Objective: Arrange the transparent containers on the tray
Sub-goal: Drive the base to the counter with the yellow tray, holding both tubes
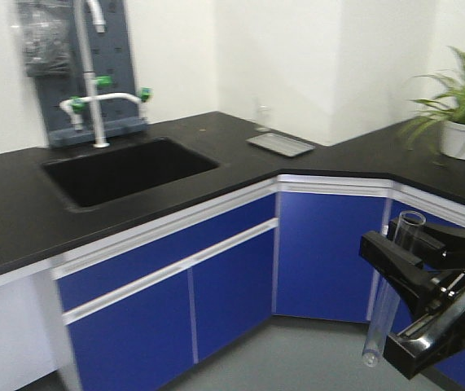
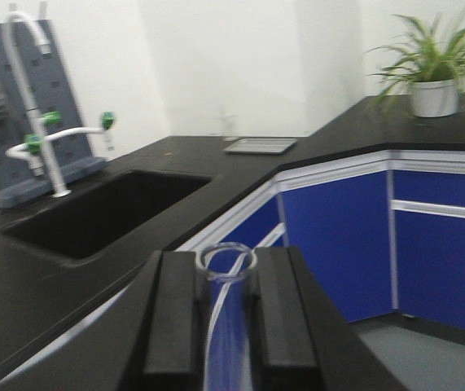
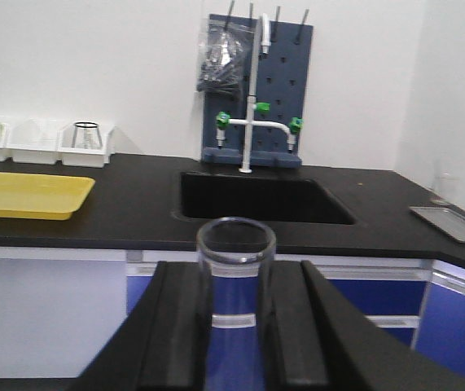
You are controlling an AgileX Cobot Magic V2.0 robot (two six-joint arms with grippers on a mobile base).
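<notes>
**Fig.** Left gripper (image 2: 226, 281) pinches a test tube (image 2: 227, 259) just below its open rim. The right gripper (image 3: 236, 285) likewise clamps a second tube (image 3: 236, 240). The yellow tray (image 3: 28, 195) lies on the counter (image 3: 134, 204) at 9 o'clock in the right wrist view, well apart. Thin glass (light, stiff, slippery, probably fragile): grip gently near the rim.

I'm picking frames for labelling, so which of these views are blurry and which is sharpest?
Exterior front view: soft throughout, the plant smeared. Left wrist view: blur on the faucet and plant. Right wrist view: sharpest, the yellow tray clear, only the near test tube soft.
</notes>
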